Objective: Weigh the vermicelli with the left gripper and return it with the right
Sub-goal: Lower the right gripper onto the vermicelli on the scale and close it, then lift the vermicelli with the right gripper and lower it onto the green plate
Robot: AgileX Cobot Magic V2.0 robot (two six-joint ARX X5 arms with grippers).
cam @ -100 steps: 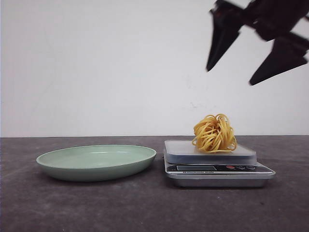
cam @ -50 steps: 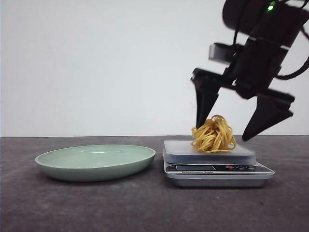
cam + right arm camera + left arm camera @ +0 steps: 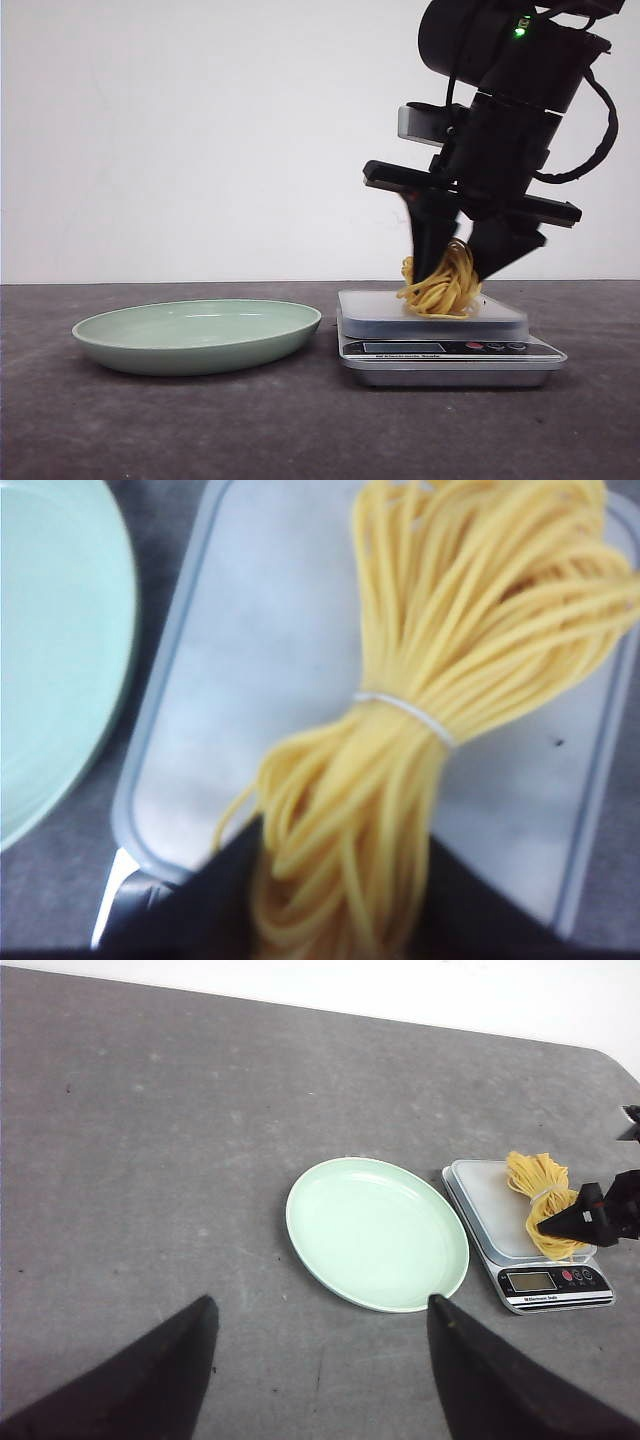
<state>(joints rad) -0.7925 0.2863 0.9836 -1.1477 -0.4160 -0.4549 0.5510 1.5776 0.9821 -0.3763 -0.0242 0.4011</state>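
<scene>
Front view shows the right gripper (image 3: pixel 459 262) lowered over the scale (image 3: pixel 450 350), its two black fingers (image 3: pixel 432 240) set either side of the vermicelli (image 3: pixel 442 285) and pressed against the yellow bundle. The bundle sits on the grey platform of the scale, which stands on the dark table (image 3: pixel 300 430) just right of the green plate (image 3: pixel 197 336); plate and scale are close, but do not touch. Above the fingers are the flat crossbar, a small grey box and a green light on the thick wrist. Right wrist view looks straight down on the vermicelli (image 3: pixel 440 720), a looped skein tied round its middle with a thin pale band (image 3: pixel 405 716), with the fingers (image 3: pixel 215 900) closed in narrowly on its near end over the platform (image 3: pixel 250 680); the plate's edge (image 3: pixel 60 660) lies beside the scale. Left wrist view shows the left gripper (image 3: pixel 320 1380) well apart from the plate (image 3: pixel 377 1233) and scale (image 3: pixel 540 1260), high above the table (image 3: pixel 150 1140), its two wedge fingers (image 3: pixel 150 1380) spread wide and holding nothing.
</scene>
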